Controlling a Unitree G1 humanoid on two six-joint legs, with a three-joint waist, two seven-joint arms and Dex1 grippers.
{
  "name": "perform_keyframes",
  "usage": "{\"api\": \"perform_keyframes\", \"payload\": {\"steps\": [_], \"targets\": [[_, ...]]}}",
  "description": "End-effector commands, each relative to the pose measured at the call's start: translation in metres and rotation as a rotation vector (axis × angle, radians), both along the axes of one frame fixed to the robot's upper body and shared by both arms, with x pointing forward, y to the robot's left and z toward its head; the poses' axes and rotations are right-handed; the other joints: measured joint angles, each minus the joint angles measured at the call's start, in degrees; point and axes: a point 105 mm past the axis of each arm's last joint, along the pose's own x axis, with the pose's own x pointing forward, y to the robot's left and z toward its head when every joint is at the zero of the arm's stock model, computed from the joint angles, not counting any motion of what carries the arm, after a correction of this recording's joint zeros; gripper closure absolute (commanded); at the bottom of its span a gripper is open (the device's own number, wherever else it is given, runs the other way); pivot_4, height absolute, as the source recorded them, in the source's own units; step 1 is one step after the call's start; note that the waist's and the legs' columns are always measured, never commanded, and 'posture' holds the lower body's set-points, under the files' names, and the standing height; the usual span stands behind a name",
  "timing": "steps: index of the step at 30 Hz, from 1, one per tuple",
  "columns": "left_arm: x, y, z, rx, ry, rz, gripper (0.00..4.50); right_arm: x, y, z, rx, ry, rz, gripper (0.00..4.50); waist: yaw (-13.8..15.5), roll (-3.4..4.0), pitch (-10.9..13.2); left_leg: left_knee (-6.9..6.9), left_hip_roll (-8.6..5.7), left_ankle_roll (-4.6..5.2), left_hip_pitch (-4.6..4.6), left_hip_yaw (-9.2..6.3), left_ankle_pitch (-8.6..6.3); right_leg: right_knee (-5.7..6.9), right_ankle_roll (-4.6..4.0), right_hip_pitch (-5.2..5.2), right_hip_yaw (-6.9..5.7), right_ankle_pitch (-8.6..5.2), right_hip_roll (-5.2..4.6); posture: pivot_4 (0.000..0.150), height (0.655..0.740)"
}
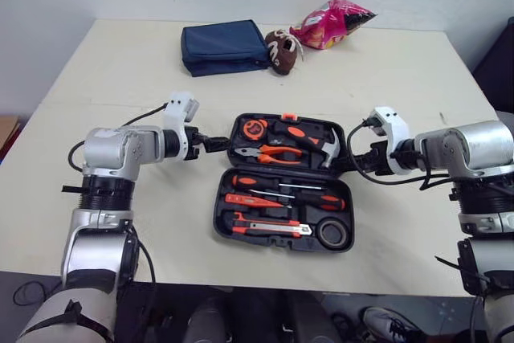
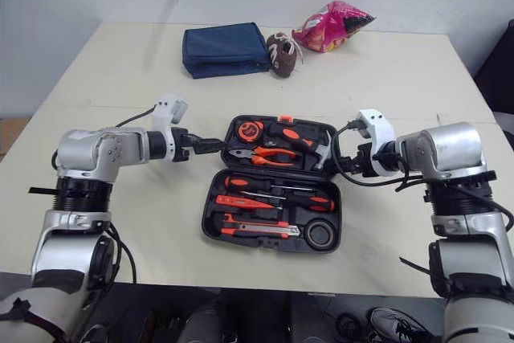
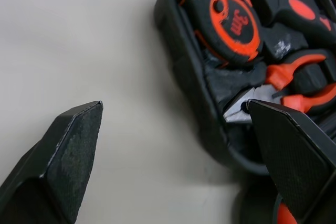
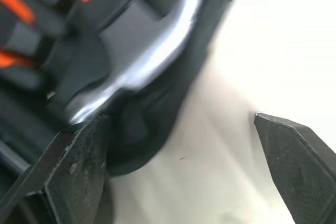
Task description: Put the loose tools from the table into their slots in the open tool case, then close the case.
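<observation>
So the black plastic tool case [image 1: 221, 216] sits open mid cream table [image 1: 120, 78], bare tabletop all round it. The left gripper [image 1: 210, 143] is spread wide astride the far half's left rim, holding nothing. The right gripper [image 1: 352, 158], also wide and empty, is at the right rim by the steel-headed hammer [image 1: 331, 147]. A navy fabric pouch [image 1: 223, 46], small brown shoe [image 1: 281, 51] and pink snack bag [image 1: 331, 23] sit close together at the far edge. The orange-and-black tape measure [image 3: 231, 22] reads "3m".
</observation>
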Motion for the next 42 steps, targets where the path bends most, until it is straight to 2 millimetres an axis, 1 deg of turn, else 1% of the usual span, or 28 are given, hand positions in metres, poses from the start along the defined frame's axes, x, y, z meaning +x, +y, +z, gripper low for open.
{"api": "perform_keyframes", "payload": {"steps": [1,5,9,17,20,21,22,25,27,28,29,30,32,33,35,36,37,39,41,42], "targets": [[0.006,0.005,0.004,0.065,-0.047,0.016,0.04,0.005,-0.002,0.008,-0.001,-0.032,-0.027,0.00,-0.20,0.00,0.00,0.00,0.01,-0.01,0.02,0.04,0.00,0.06,0.00,-0.01,0.00,0.00,0.02,0.150,0.7400],[0.008,-0.003,0.005,0.056,-0.053,0.003,0.04,0.008,-0.010,0.007,-0.001,-0.021,-0.067,0.00,-0.17,0.00,0.00,0.04,0.01,-0.06,0.05,0.07,0.03,0.20,0.00,-0.06,0.02,0.00,0.03,0.150,0.7400],[0.013,-0.004,0.001,0.080,-0.054,0.011,0.04,0.011,-0.015,0.001,0.015,0.031,-0.126,0.00,0.02,0.00,0.00,0.04,0.00,-0.05,0.05,0.08,0.03,0.17,0.00,-0.05,0.04,0.00,0.01,0.150,0.7400],[0.015,-0.011,-0.002,0.067,-0.016,-0.020,0.04,0.016,-0.003,-0.006,0.024,0.062,-0.118,0.00,-0.21,-0.02,-0.02,0.06,0.01,-0.06,0.06,0.09,0.03,0.22,0.00,-0.04,0.02,0.00,0.03,0.150,0.7400],[0.013,-0.020,-0.007,0.030,0.027,-0.051,0.80,0.018,0.001,-0.009,0.034,0.077,-0.118,0.75,-0.35,-0.03,-0.02,0.06,0.02,-0.06,0.10,0.13,0.03,0.24,0.00,-0.04,0.00,0.00,0.05,0.150,0.7400],[0.013,-0.022,-0.007,0.016,0.036,-0.059,1.28,0.017,0.003,-0.010,0.043,0.081,-0.114,1.28,-0.35,-0.04,-0.03,0.06,0.02,-0.06,0.12,0.14,0.03,0.25,0.00,-0.03,0.00,0.00,0.05,0.150,0.7400],[0.013,-0.024,-0.007,0.009,0.041,-0.064,1.69,0.018,0.004,-0.010,0.055,0.084,-0.115,1.68,-0.33,-0.05,-0.04,0.06,0.02,-0.06,0.15,0.15,0.03,0.26,0.00,0.00,0.00,0.00,0.05,0.150,0.7400],[0.012,-0.024,-0.009,0.016,0.033,-0.067,3.17,0.019,0.011,-0.005,0.132,0.069,-0.120,3.28,-0.26,-0.13,-0.09,0.11,0.01,-0.06,0.29,0.16,0.03,0.29,0.00,0.14,0.02,0.00,0.03,0.150,0.7400],[0.011,-0.023,-0.009,0.006,0.026,-0.066,4.01,0.019,0.014,-0.001,0.176,0.054,-0.116,4.30,-0.16,-0.13,-0.09,0.13,0.00,-0.05,0.34,0.17,0.04,0.35,0.00,0.17,0.07,0.00,0.00,0.150,0.7400],[0.010,-0.023,-0.008,0.002,0.025,-0.065,4.43,0.019,0.015,0.000,0.189,0.049,-0.115,4.50,-0.12,-0.12,-0.10,0.13,0.00,-0.05,0.35,0.16,0.04,0.35,0.00,0.18,0.10,0.00,0.00,0.150,0.7400],[0.010,-0.023,-0.008,-0.001,0.025,-0.064,4.47,0.019,0.015,0.001,0.197,0.045,-0.115,4.50,-0.09,-0.12,-0.10,0.13,0.00,-0.05,0.36,0.17,0.04,0.36,0.00,0.19,0.13,0.00,-0.02,0.150,0.7400],[0.010,-0.022,-0.001,-0.039,-0.018,-0.059,4.47,0.019,0.018,0.007,0.230,-0.019,-0.085,4.50,-0.09,-0.13,-0.10,0.13,0.00,-0.05,0.36,0.17,0.04,0.36,0.00,0.18,0.13,0.00,-0.01,0.150,0.7400],[0.017,-0.014,0.023,-0.117,-0.216,-0.001,4.47,0.016,0.023,0.029,0.318,-0.209,-0.002,4.50,0.02,-0.13,-0.10,0.10,0.01,-0.05,0.35,0.15,0.03,0.34,0.00,0.18,0.17,0.00,-0.01,0.150,0.7400],[0.018,-0.011,0.029,-0.136,-0.270,0.021,4.47,0.014,0.024,0.035,0.338,-0.260,0.017,4.50,0.05,-0.12,-0.08,0.04,0.01,-0.06,0.33,0.14,0.04,0.32,0.00,0.17,0.19,0.00,0.00,0.150,0.7400],[0.014,-0.009,0.045,-0.195,-0.402,0.015,4.47,0.003,0.030,0.061,0.421,-0.516,0.131,4.50,0.04,-0.12,-0.06,0.07,0.01,-0.08,0.20,0.22,0.05,0.37,0.02,-0.02,0.14,0.01,0.03,0.150,0.7400],[0.012,-0.008,0.050,-0.211,-0.445,0.014,4.47,-0.004,0.031,0.070,0.444,-0.603,0.168,4.50,0.00,-0.12,0.01,0.05,0.02,-0.09,0.17,0.23,0.05,0.35,0.02,-0.07,0.14,0.01,0.06,0.150,0.7400],[0.014,0.000,0.058,-0.201,-0.533,0.054,4.47,-0.007,0.027,0.066,0.424,-0.632,0.170,4.50,-0.02,-0.10,0.05,0.05,0.04,-0.11,0.13,0.26,0.05,0.36,0.02,-0.14,0.12,0.01,0.14,0.150,0.7400],[0.014,0.009,0.061,-0.155,-0.630,0.071,4.47,-0.007,0.017,0.056,0.380,-0.643,0.135,4.50,0.02,-0.08,0.08,0.02,0.04,-0.13,0.10,0.44,0.06,0.43,0.03,-0.30,0.07,0.02,0.23,0.150,0.7400],[0.013,0.018,0.056,-0.085,-0.707,0.068,4.47,-0.010,0.011,0.047,0.253,-0.740,0.165,4.50,-0.01,-0.08,0.07,0.02,0.06,-0.12,0.11,0.54,0.06,0.43,0.05,-0.35,0.13,0.03,0.25,0.150,0.7400],[0.010,0.022,0.054,-0.049,-0.762,0.056,4.47,-0.010,0.006,0.041,0.143,-0.806,0.179,4.50,0.05,-0.08,0.07,0.01,0.06,-0.12,0.11,0.54,0.06,0.42,0.04,-0.36,0.12,0.03,0.25,0.150,0.7400]]}}
